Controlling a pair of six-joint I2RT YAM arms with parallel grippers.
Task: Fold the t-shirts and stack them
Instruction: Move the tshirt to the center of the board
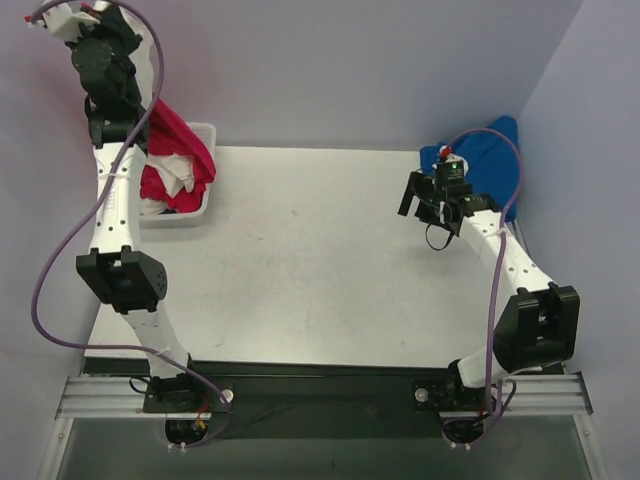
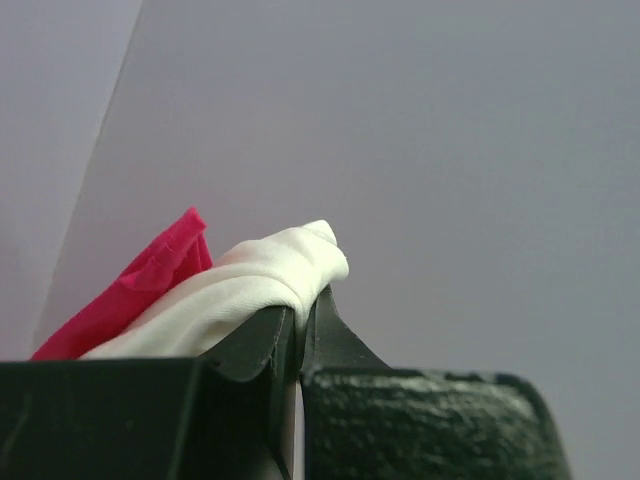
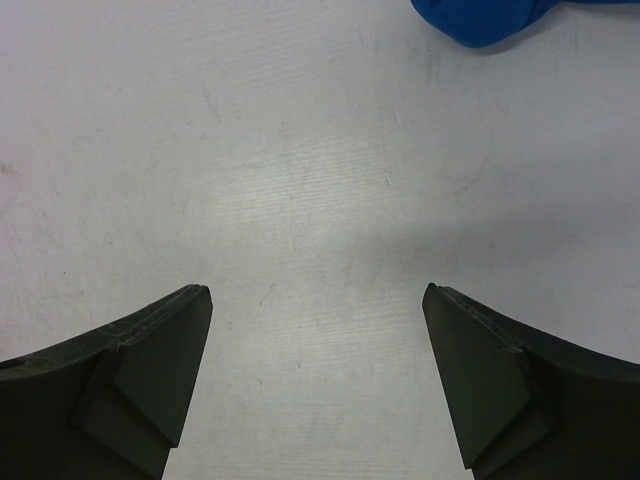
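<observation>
Basket [image 1: 195, 210] by our left end effector [image 2: 300, 315] pinching white shirt [image 2: 260, 280] holds pink cloth [image 1: 180, 140]; right end effector [image 3: 315, 380] gapes over bare bench [image 1: 300, 260] near blue shirt [image 3: 480, 20].

Left tool [image 2: 300, 310]: top external view hides its fingertips behind the raised black wrist. Left wrist view cuts the pinched white cloth shirt [image 2: 250, 285] and the magenta-pink cloth shirt [image 2: 140, 285] off behind the tool body.

White plastic basket [image 1: 205, 135]: mostly covered by the draped shirts and the arm.

Bright blue cloth shirt [image 1: 490, 155]: part hidden behind the right arm; only a corner shows at the right wrist view's top edge.
</observation>
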